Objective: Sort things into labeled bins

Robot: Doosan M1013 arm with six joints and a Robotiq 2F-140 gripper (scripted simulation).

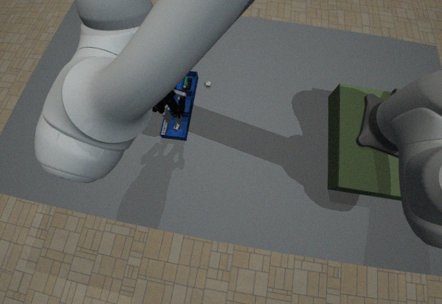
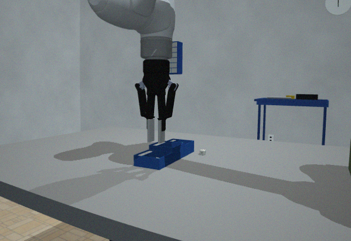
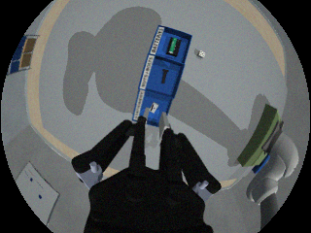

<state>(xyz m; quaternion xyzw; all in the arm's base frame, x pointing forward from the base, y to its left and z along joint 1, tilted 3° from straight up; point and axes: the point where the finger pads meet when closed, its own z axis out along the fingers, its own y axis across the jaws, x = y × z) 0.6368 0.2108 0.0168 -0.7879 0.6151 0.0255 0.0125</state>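
Note:
A row of three joined blue bins point(image 1: 175, 135) point(image 2: 148, 161) point(image 3: 170, 96) with white labels lies on the grey table. My gripper point(image 1: 171, 117) point(image 2: 156, 141) point(image 3: 154, 116) hangs just above the near end bin, fingers a little apart with nothing between them. A small white thing point(image 1: 175, 126) lies in that near bin. A green thing point(image 1: 186, 83) point(image 3: 173, 47) lies in the far bin and a dark thing point(image 3: 165, 77) in the middle one. A small white die point(image 1: 207, 83) point(image 2: 202, 151) point(image 3: 201, 54) lies on the table beside the far bin.
A green block point(image 1: 353, 144) point(image 3: 259, 132) at the right carries the arm's base. The arm's big links hang over the left of the table. A blue side table point(image 2: 292, 102) stands far behind.

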